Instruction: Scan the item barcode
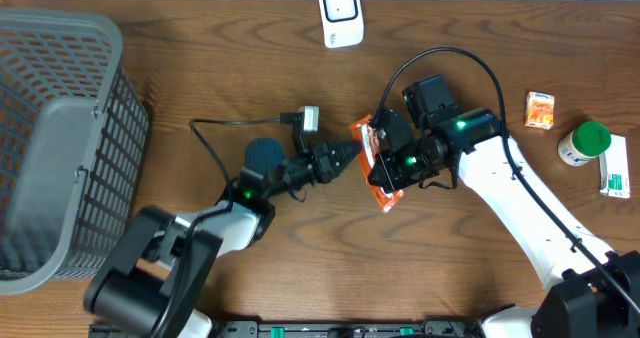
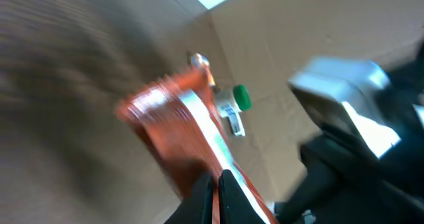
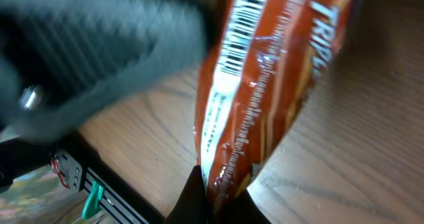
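The orange snack packet (image 1: 387, 195) hangs above the worktop (image 1: 250, 68), on the robot's side of the white scanner (image 1: 340, 13) and well apart from it. Only the right arm has it. The left end effector (image 1: 350, 160) is shut and empty, right by the packet, and the right end effector (image 1: 385, 166) is clenched on one end of the packet. In the right wrist view the barcode (image 3: 237, 35) runs along the crinkled film beside the seam.

The main risk, as I judge it, is the hold of the right grip alone. If the right arm moves or twists unevenly on the way to the scanner, the thin film could slip out of the pinch or tear at the seam. A second risk is a failed read: the film is creased and glossy, so the barcode may face away from the scanner or glare. Both wrist views are blurred, so the grip cannot be judged in detail.
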